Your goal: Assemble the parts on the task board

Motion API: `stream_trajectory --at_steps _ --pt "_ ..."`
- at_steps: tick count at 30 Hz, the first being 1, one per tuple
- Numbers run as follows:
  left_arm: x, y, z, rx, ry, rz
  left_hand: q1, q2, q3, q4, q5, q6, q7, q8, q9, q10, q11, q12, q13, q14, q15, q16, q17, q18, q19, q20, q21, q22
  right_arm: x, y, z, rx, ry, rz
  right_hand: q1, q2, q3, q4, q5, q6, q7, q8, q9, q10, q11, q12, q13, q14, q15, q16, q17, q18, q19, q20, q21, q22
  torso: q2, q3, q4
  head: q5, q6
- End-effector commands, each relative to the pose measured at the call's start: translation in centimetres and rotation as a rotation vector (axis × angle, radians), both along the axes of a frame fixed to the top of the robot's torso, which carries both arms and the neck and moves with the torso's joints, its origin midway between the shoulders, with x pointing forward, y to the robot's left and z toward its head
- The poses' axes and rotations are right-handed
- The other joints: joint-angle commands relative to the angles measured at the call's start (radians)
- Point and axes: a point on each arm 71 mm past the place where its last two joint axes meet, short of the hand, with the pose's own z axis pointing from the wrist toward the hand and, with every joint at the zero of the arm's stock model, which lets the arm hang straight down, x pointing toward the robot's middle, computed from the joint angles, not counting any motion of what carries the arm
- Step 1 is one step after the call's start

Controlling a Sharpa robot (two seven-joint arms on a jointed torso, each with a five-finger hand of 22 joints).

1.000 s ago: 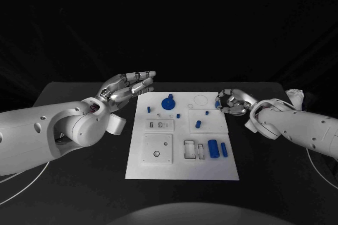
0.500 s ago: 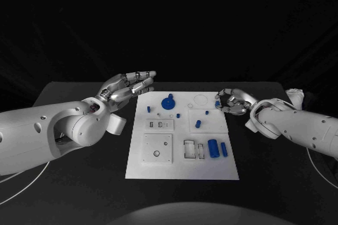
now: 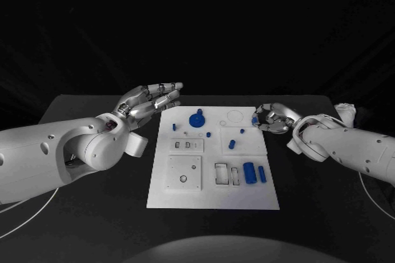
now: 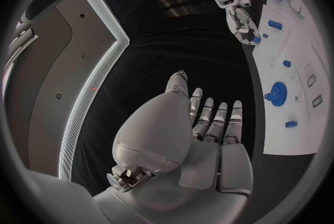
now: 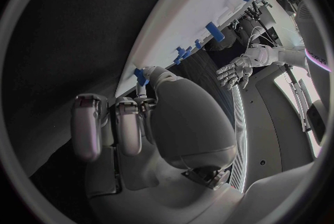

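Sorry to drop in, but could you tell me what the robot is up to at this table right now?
It is working on the white task board in the middle of the black table, where small blue parts lie, among them a round blue disc and two blue cylinders. The right hand sits at the board's far right edge with its fingers curled by a small blue part; whether it grips it is unclear. The left hand hangs open beside the board's far left corner, holding nothing.
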Motion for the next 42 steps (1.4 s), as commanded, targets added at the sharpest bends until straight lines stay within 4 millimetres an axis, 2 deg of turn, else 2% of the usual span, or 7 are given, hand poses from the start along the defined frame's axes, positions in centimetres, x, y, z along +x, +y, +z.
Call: stream_trajectory --at_steps 1,13,19,24,30,34,42 --pt "-0.1 -0.2 0.1 -0.011 -0.003 -0.02 0.011 -0.002 0.004 0.0 0.006 0.002 0.004 0.005 0.001 0.008 0.0 0.003 0.001 0.008 0.002 0.005 0.001 -0.016 0.008 0.0 0.005 0.001 -0.1 0.1 -0.3 -0.011 0.023 0.014 0.007 0.005 0.003 -0.009 0.014 0.006 0.0 0.007 0.004 0.073 0.004 -0.007 0.236 0.093 0.006 -0.006 0.241 -0.001 -0.004 0.006 -0.005 0.214 0.0 0.0001 0.0001 0.001 -0.002" --pt "-0.1 -0.3 0.0 -0.011 0.001 -0.023 0.011 -0.002 0.004 0.0 0.006 0.002 0.004 0.005 0.001 0.008 0.0 0.003 0.001 0.008 0.002 0.005 0.001 -0.016 0.008 0.0 0.005 0.001 -0.1 0.2 -0.4 -0.012 0.025 0.015 0.009 0.006 0.006 -0.014 0.026 0.002 0.001 0.012 0.007 0.073 0.004 -0.007 0.236 0.092 0.006 -0.007 0.239 0.0 -0.006 0.005 -0.007 0.213 0.0 0.0003 -0.0002 0.002 -0.004" --pt "-0.1 -0.3 -0.2 -0.011 0.004 -0.023 0.011 -0.002 0.004 0.0 0.006 0.002 0.004 0.005 0.001 0.008 0.0 0.003 0.001 0.008 0.002 0.005 0.001 -0.016 0.008 0.0 0.005 0.001 0.0 0.3 -0.2 0.002 -0.004 0.013 -0.001 0.01 0.001 -0.01 -0.007 0.009 0.003 0.025 0.014 0.073 0.006 -0.007 0.235 0.092 0.007 -0.007 0.239 -0.001 -0.003 0.006 -0.004 0.214 -0.001 -0.0006 -0.0012 0.005 -0.009" --pt "-0.2 -0.3 -0.2 -0.011 0.005 -0.023 0.011 -0.002 0.004 0.0 0.006 0.002 0.004 0.005 0.001 0.008 0.0 0.003 0.001 0.008 0.002 0.005 0.001 -0.016 0.008 0.0 0.005 0.001 0.0 1.0 0.9 0.036 -0.04 0.022 -0.001 0.014 0.0 -0.01 -0.038 0.022 0.006 0.034 0.017 0.071 0.008 -0.008 0.233 0.091 0.008 -0.008 0.237 0.0 -0.004 0.007 -0.006 0.214 0.0 -0.001 0.0006 0.008 -0.011" --pt "-0.1 -0.3 -0.3 -0.009 0.005 -0.02 0.013 -0.002 0.005 0.0 0.008 0.002 0.004 0.005 0.001 0.009 0.0 0.004 0.001 0.008 0.002 0.006 0.001 -0.017 0.008 0.0 0.005 0.0 0.1 2.9 3.9 0.077 -0.081 0.066 0.001 0.019 -0.004 -0.009 -0.09 0.032 0.011 0.034 0.015 0.069 0.012 -0.009 0.231 0.09 0.012 -0.009 0.235 0.0 -0.006 0.009 -0.008 0.213 -0.001 -0.0012 0.0001 0.013 -0.015" --pt "0.0 -0.4 -0.3 -0.009 0.004 -0.021 0.013 -0.002 0.005 0.0 0.009 0.002 0.004 0.005 0.001 0.009 0.0 0.005 0.001 0.008 0.002 0.006 0.001 -0.017 0.008 0.0 0.006 0.0 0.1 4.8 5.5 0.1 -0.096 0.101 0.0 0.02 -0.005 -0.009 -0.098 0.035 0.011 0.034 0.014 0.07 0.013 -0.009 0.232 0.091 0.012 -0.009 0.235 0.0 -0.006 0.01 -0.008 0.213 -0.002 -0.0013 -0.001 0.012 -0.015" --pt "0.1 -0.6 -0.3 -0.01 0.005 -0.025 0.014 -0.002 0.005 0.0 0.009 0.003 0.004 0.006 0.001 0.009 0.0 0.004 0.001 0.008 0.002 0.006 0.001 -0.017 0.008 0.0 0.006 0.0 -0.4 8.6 6.1 0.124 -0.052 0.175 0.004 0.025 -0.004 -0.009 -0.107 0.048 0.013 0.036 0.014 0.062 0.014 -0.013 0.226 0.087 0.014 -0.012 0.229 0.002 -0.012 0.011 -0.016 0.21 -0.001 0.0005 -0.0008 0.015 -0.014"
